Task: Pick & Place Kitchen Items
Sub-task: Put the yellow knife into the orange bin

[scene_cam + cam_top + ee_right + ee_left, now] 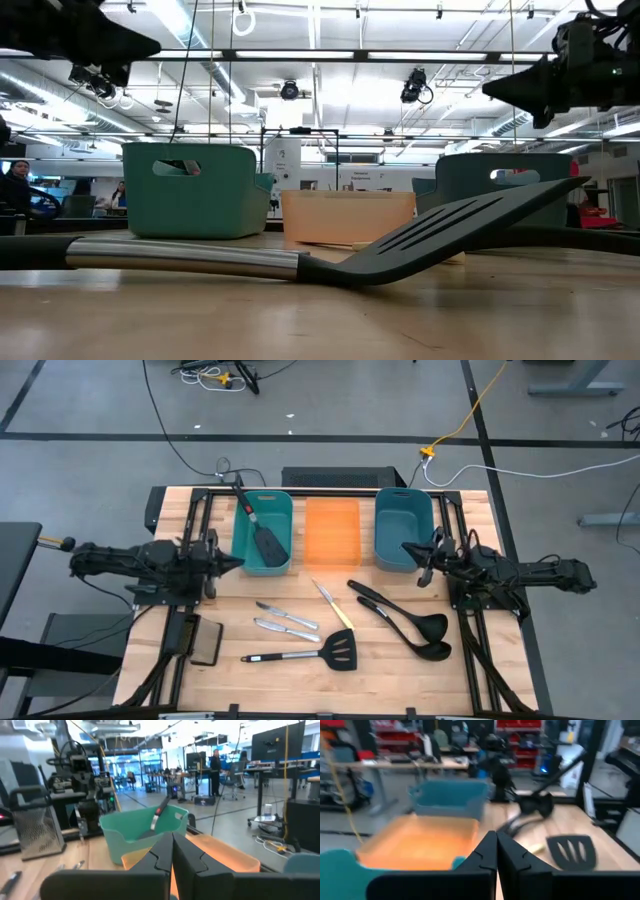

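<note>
L gripper (237, 562) pinched closed, empty, hovering just off the near edge of the left teal bin (262, 532), where one black solid spatula (258, 530) already leans inside. R gripper (408, 549) also closed, empty, beside the right teal bin (404, 528). Between the arms, on the table nearer the front: second spatula (310, 653), two ladles (405, 622), two silver knives (285, 620), pale-yellow knife (333, 605); orange bin (331, 532) prob. empty.
</note>
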Robot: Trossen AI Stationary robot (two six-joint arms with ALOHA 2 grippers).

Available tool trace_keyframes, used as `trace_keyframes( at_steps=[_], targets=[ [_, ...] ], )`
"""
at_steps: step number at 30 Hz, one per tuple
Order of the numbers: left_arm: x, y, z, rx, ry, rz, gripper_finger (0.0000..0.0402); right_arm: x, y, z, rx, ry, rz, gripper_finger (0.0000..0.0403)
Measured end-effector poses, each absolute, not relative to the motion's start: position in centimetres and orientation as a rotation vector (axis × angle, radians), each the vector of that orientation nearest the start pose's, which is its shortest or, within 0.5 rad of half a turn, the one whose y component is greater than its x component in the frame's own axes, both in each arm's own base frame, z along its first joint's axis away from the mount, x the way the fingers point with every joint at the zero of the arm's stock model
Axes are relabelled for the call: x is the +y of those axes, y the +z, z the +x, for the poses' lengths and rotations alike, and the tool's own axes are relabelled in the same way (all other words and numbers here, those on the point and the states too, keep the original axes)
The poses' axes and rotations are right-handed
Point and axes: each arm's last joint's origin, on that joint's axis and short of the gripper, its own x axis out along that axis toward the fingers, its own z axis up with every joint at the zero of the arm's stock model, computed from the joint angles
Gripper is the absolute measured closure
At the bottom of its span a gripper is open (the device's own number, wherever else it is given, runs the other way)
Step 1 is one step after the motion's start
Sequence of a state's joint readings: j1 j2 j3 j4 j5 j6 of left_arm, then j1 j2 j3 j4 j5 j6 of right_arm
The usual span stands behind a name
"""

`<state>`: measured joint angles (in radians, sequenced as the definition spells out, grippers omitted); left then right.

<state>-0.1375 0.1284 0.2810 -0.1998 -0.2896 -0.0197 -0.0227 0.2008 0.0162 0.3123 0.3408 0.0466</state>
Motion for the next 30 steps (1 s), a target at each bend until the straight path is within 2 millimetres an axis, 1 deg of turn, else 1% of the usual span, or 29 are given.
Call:
trace_keyframes(
  at_steps=[4,7,9,11,12,14,18,21,23,25,28,30],
  targets=[
    [-0.1,23.0,8.2,-0.024,0.221,0.011,0.0400,-1.1,18.7,10.7,-0.185,-0.315,0.069,0.0392],
    [-0.2,21.5,8.4,-0.029,0.217,0.015,0.0400,-1.2,19.2,10.8,-0.190,-0.345,0.094,0.0394],
    [-0.2,20.6,8.7,-0.044,0.220,0.001,0.0400,-1.2,19.8,11.2,-0.139,-0.366,0.108,0.0398],
    [-0.2,19.3,9.1,-0.023,0.219,0.001,0.0400,-1.2,20.7,11.9,-0.055,-0.367,0.106,0.0398],
    [-0.3,18.7,9.3,-0.017,0.216,0.003,0.0400,-1.2,21.5,12.4,-0.021,-0.362,0.107,0.0398],
    [-0.3,18.5,9.4,-0.040,0.220,0.023,0.0398,-0.9,23.2,13.7,0.059,-0.327,0.096,0.0398],
    [-0.2,18.7,9.4,-0.060,0.252,0.056,0.0394,0.1,26.4,17.3,0.287,-0.259,0.086,0.0400],
    [-0.3,18.7,9.4,-0.059,0.202,0.018,0.0395,1.1,27.6,20.5,0.497,-0.247,0.110,0.0399],
    [-0.5,18.6,9.4,-0.056,0.160,0.009,0.0395,1.8,27.8,22.7,0.631,-0.231,0.114,0.0399],
    [-0.5,18.8,9.4,-0.078,0.148,0.005,0.0395,2.7,27.5,25.1,0.739,-0.197,0.108,0.0398],
    [-0.5,19.6,9.3,-0.155,0.148,-0.009,0.0393,4.3,26.7,28.9,0.841,-0.154,0.135,0.0398],
    [-0.5,19.9,9.3,-0.183,0.138,-0.009,0.0391,5.2,25.9,31.2,0.886,-0.157,0.188,0.0397]
  ],
)
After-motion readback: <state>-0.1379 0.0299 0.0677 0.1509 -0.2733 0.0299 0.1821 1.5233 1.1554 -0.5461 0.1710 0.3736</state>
